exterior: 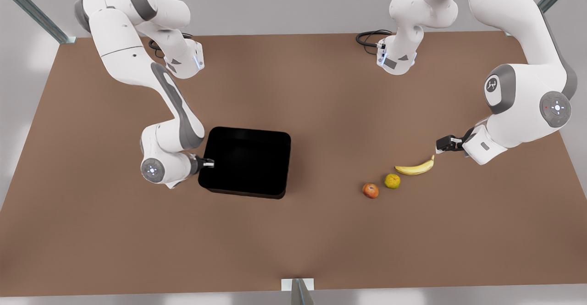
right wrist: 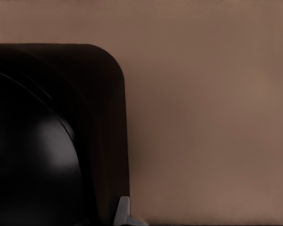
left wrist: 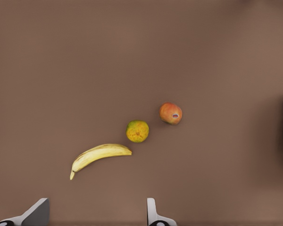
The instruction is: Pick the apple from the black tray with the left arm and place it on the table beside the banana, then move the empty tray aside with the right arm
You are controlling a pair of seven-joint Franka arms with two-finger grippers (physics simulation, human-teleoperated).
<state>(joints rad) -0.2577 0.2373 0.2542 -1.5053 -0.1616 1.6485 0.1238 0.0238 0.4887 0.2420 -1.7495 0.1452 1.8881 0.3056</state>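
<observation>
Two hands: left hand (exterior: pixel 441 145) spread, empty, by banana (exterior: pixel 415 167); right hand (exterior: pixel 210 163) gripping black tray (exterior: pixel 247 160) rim; apple (exterior: pixel 370 190) on brown table (exterior: pixel 293 241) (plain).

Simulated robot lab bench, plain brown table (exterior: pixel 293 241) under grey walls, metal frame struts (exterior: pixel 34 9) at the table's corners, two white Franka arms (exterior: pixel 137 57) mounted at its far edge, cables (exterior: pixel 369 36) beside their bases

No readable text, number or brand name stands on anything here. The one sign is a small white emblem on a grey joint cap (exterior: pixel 492 85) of the arm at the front view's right.
</observation>
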